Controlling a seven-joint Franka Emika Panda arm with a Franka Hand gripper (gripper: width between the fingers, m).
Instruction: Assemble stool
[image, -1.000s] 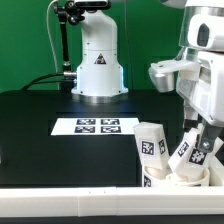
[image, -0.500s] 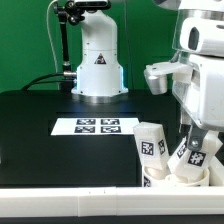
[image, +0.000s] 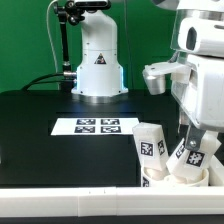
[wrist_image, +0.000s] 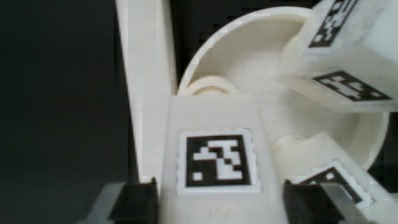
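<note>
The stool's round white seat (image: 178, 178) sat at the near edge of the black table (image: 40, 130), toward the exterior view's right, w/ three tagged white legs standing in it. One leg (image: 151, 143) stood upright on the seat's left side, its black-and-white tag facing the camera. A second leg (image: 190, 152) leaned just to its right, under the gripper (image: 197, 137). The gripper's dark fingers (image: 185, 135) sat on either side of that leg's top, narrow, closed on it.

In the wrist view the held leg (wrist_image: 221, 150) filled the center, tag forward, w/ the finger pads (wrist_image: 125, 201) pressed at its sides near the frame's edge. The seat's curved rim (wrist_image: 240, 50) arced behind it, and other tagged parts (wrist_image: 356, 85) lay close beside; which parts they were couldn't be told.

Farther back, left of the stool, the marker board (image: 96, 126) lay flat on the table. The robot's white base (image: 97, 60) stood at the far side. A long white bar (image: 70, 203) ran along the near edge.
</note>
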